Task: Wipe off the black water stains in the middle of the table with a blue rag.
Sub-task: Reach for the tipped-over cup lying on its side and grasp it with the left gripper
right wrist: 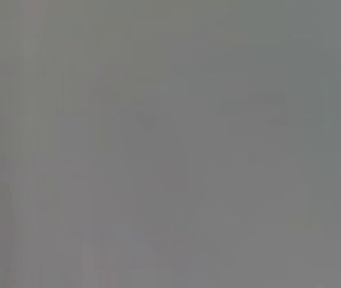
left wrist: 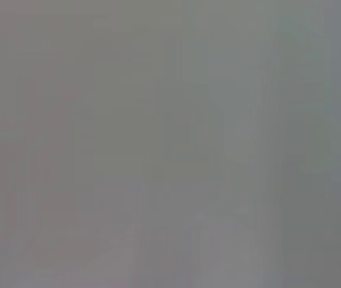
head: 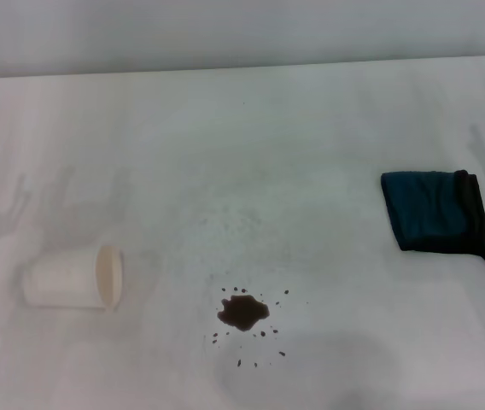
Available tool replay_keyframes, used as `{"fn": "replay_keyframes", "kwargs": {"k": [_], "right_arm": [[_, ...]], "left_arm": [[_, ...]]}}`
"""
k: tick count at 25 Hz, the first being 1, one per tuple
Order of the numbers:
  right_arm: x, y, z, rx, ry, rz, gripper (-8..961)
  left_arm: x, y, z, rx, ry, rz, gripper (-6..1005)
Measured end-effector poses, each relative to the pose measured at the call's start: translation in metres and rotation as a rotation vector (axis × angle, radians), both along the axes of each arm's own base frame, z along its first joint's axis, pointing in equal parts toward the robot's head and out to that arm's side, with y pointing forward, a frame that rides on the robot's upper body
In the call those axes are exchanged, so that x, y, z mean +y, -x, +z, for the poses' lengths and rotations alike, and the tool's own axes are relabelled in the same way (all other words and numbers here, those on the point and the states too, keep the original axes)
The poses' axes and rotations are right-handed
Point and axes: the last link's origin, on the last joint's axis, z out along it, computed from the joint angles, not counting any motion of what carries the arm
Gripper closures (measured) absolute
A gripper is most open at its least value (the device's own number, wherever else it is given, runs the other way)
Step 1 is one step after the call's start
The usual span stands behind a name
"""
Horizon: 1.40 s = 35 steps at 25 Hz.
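Since neither gripper showed in any view, I could not tell whether either claw was spread or pressed together. The small dark brown-black water stains sat near the middle of the white matte table, beside a tipped white paper cup at left, its likely source; the folded teal-blue rag lay untouched, well apart at right.

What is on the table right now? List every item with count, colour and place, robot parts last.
black water stains: one blotch ringed by specks, dark brown-black, near middle of the table.
blue rag: one, dark teal-blue with black trim and loop, folded, on the robot's right.
paper cup: one, white, lying on its side, on the robot's left, mouth toward the stain.
table: one, white.
left hand, right hand: neither in view; both wrist views show nothing recognisable.
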Motion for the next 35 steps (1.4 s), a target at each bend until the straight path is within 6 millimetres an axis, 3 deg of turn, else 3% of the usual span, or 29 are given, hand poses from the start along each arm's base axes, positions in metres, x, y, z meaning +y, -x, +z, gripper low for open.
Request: {"fn": "replay_keyframes", "kwargs": {"k": [10,21,26,27,29,35], "right_arm": [[-0.006,-0.002,-0.008,0.044,0.013,-0.017,81],[-0.009,-0.005,-0.007,0.061,0.01,-0.033,82],[-0.005,-0.006,-0.008,0.06,0.022,-0.044,82],[-0.005,-0.006,-0.009,0.062,0.024,-0.047,81],[-0.004,-0.005,-0.01,0.068,0.026,-0.048,81],[0.001,0.002,-0.014,0.085,0.032,-0.026,81]], "left_arm": [[0.001,0.0,0.001,-0.013,0.007,-0.003,146],[0.02,-0.004,0.001,-0.015,0.204,-0.082,155],[0.046,-0.006,0.023,0.0,0.416,-0.115,159],[0.059,-0.011,0.038,0.024,0.514,-0.12,160],[0.062,-0.013,0.044,0.029,0.548,-0.12,162],[0.083,-0.044,0.094,0.241,0.829,-0.161,167]]}}
